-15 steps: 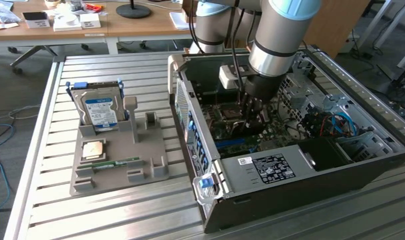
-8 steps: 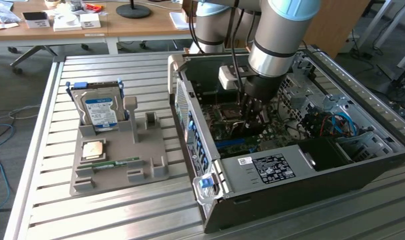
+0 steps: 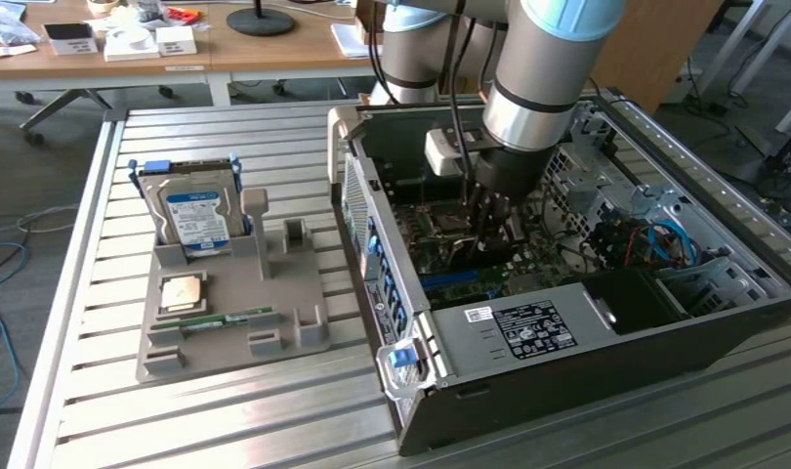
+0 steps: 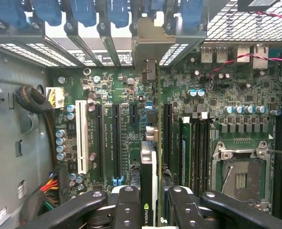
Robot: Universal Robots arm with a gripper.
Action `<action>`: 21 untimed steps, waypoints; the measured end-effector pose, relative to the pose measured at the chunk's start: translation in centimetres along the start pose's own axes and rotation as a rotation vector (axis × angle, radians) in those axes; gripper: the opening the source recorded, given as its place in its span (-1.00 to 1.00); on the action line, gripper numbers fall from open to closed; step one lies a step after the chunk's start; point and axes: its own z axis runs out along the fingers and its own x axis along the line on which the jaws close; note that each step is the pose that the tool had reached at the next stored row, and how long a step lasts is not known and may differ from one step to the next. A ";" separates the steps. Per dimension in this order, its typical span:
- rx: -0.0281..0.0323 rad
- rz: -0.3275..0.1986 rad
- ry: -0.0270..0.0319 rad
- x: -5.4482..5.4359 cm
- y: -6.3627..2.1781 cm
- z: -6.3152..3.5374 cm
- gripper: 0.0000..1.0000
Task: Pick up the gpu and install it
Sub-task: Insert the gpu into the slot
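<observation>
Item: pincer [image 4: 150, 202] – pinching the gpu [image 4: 149, 164], a finger [image 4: 126, 210] on each face, card seen edge-on between them

Location: inside the open computer case [image 3: 708, 315], directly under the pincer; the card's silver bracket [image 4: 152, 47] sits at the end farthest from the pincer, near the case's rear slot openings

Beneath: motherboard [image 4: 131, 95]; long black expansion slots [image 4: 116, 138] just beside the card's line, CPU socket [image 4: 238, 174] off to the other side

Step, as judged: pickup done, install in hand — card held low over the board; whether its edge has entered a slot cannot be told

Next move calls for: edge connector square to its slot, bracket lined up with the rear opening, a straight even press; any tilt risks a jam
</observation>
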 end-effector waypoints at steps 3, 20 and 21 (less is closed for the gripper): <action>0.0001 0.000 0.0008 0.0 0.10 0.01 -0.47; 0.0001 0.000 0.0064 0.0 0.62 0.31 -0.47; 0.0001 0.000 0.0065 0.0 0.63 0.31 -0.47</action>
